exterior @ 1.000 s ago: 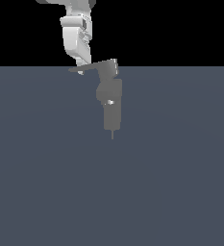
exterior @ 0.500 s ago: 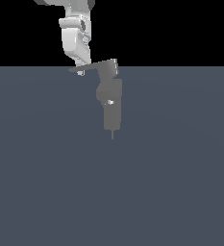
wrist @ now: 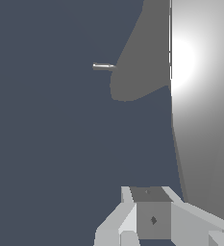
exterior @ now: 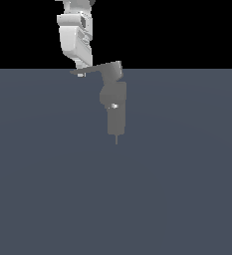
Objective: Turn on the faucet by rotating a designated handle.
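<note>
In the exterior view the faucet (exterior: 115,107) is a matte grey stack of boxy blocks with a small glint and a thin pin at its lower end. The handle (exterior: 95,69), a flat grey lever, runs from its head toward the exterior view's left. The white arm comes down onto the lever's pointed end, and my gripper (exterior: 80,73) sits right at that tip, mostly hidden behind it. In the wrist view the handle (wrist: 202,105) is a broad bright slab close beside a grey fingertip (wrist: 152,218). The faucet (wrist: 140,62) body and its pin lie beyond. The frames do not show how far apart the jaws are.
A flat dark blue-grey floor (exterior: 177,189) spreads under and around the faucet. The white arm links (exterior: 75,37) rise above the lever's tip against a black background.
</note>
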`<control>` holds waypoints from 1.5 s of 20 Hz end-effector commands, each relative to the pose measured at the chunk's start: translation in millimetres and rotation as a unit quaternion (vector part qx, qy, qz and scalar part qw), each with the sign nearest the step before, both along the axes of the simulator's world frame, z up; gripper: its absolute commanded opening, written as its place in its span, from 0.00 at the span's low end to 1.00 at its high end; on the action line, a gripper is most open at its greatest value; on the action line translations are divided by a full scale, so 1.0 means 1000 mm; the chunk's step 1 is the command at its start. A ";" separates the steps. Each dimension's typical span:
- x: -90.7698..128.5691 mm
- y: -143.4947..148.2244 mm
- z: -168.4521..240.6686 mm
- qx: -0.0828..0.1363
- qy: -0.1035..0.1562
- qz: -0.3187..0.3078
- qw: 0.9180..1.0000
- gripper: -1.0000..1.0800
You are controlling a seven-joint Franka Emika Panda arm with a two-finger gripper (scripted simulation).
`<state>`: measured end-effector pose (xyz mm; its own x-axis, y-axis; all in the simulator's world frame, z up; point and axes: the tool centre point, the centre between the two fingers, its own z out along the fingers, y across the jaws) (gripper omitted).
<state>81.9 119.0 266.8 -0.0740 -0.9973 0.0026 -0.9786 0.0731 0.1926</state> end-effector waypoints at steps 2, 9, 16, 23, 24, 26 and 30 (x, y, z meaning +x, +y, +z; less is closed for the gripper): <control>-0.010 0.000 0.002 -0.001 0.002 0.000 1.000 0.00; -0.027 0.002 0.005 -0.001 0.002 0.000 1.000 0.00; -0.044 0.004 0.009 -0.001 0.002 -0.001 1.000 0.00; -0.063 0.006 0.013 -0.001 0.002 -0.001 1.000 0.00; -0.066 0.006 0.013 -0.001 0.002 -0.001 1.000 0.00; -0.071 0.007 0.014 -0.001 0.002 -0.001 1.000 0.00; -0.073 0.003 0.011 -0.003 0.004 -0.004 1.000 0.00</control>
